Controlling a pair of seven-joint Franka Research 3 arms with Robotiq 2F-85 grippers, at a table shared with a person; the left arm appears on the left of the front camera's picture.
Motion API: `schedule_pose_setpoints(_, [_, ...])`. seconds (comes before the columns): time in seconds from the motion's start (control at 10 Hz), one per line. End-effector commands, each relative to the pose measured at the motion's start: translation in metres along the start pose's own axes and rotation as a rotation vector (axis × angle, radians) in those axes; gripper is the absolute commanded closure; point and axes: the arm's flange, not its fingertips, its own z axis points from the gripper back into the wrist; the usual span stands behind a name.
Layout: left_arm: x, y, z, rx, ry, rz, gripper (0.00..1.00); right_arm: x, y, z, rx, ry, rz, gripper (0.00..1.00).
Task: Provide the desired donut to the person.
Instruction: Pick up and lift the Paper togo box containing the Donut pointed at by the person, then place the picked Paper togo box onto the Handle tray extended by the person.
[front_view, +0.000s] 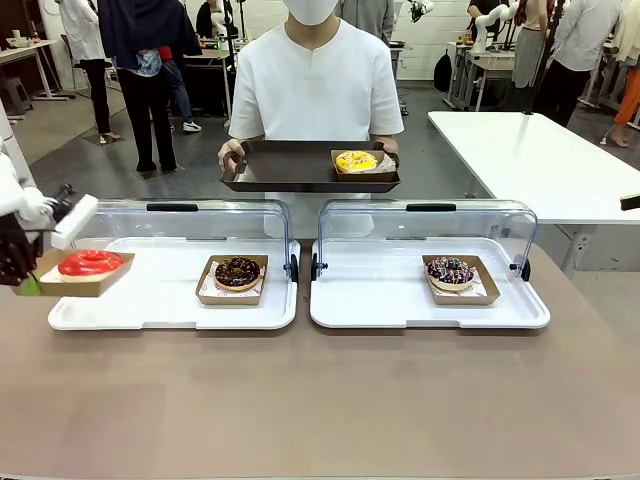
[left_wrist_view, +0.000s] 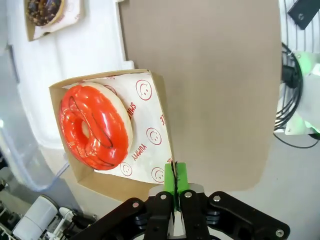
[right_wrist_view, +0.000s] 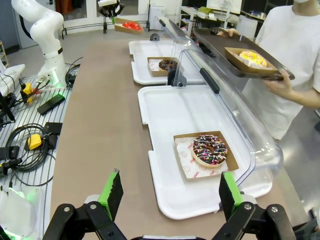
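Left hand (left_wrist_view: 175, 181): pads pressed together on the rim of a cardboard box (left_wrist_view: 112, 182), at the far left of the desk (front_view: 320, 400).
Red donut (left_wrist_view: 95, 127): it lies in this box on white paper (left_wrist_view: 150, 135). The box is partly over the corner of the left white tray (front_view: 170, 300) and partly over bare desk.
Look of it: glossy red glaze with thin dark lines across it, pale dough at the rim, a small hole.
Right hand (right_wrist_view: 170, 192): wide, with nothing between the fingers, near the desk edge just beside the right white tray (right_wrist_view: 165, 107).
Edges: both clear lids (front_view: 210, 215) stand raised along the far side of the trays; the near sides are free.
Open room: broad bare desk in front of both trays, and a narrow gap between them.
Person (front_view: 315, 85): stands behind the lids and holds a dark tray (front_view: 280, 165) with a yellow donut (front_view: 356, 161), higher than the lids.
Front view adds: a chocolate donut (front_view: 237, 272) in the left tray and a sprinkled donut (front_view: 450, 271) in the right one.
Left wrist view adds: red smiley faces printed on the paper.
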Motion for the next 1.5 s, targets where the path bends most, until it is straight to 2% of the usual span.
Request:
schedule_pose_setpoints(0.0, [0.002,0.008,0.041,-0.001,-0.031,0.045,1.00,0.002,0.001,0.000,0.004,-0.005,-0.020,0.00])
schedule_pose_setpoints(0.1, [0.003,0.018,0.066,0.007,-0.031,0.059,1.00,0.002,0.001,0.000,0.004,-0.005,-0.020,0.00])
schedule_pose_setpoints(0.4, [0.011,0.020,0.103,0.031,-0.057,0.093,1.00,0.002,0.001,0.000,0.004,-0.005,-0.020,0.00])
schedule_pose_setpoints(0.6, [0.007,0.022,0.101,0.020,-0.086,0.060,1.00,0.002,0.001,0.000,0.004,-0.005,-0.020,0.00])
schedule_pose_setpoints(0.7, [0.006,0.018,0.108,0.046,-0.041,0.074,1.00,0.002,0.001,0.000,0.004,-0.005,-0.020,0.00])
schedule_pose_setpoints(1.4, [0.006,0.018,0.108,0.046,-0.041,0.074,1.00,0.002,0.001,0.000,0.004,-0.005,-0.020,0.00])
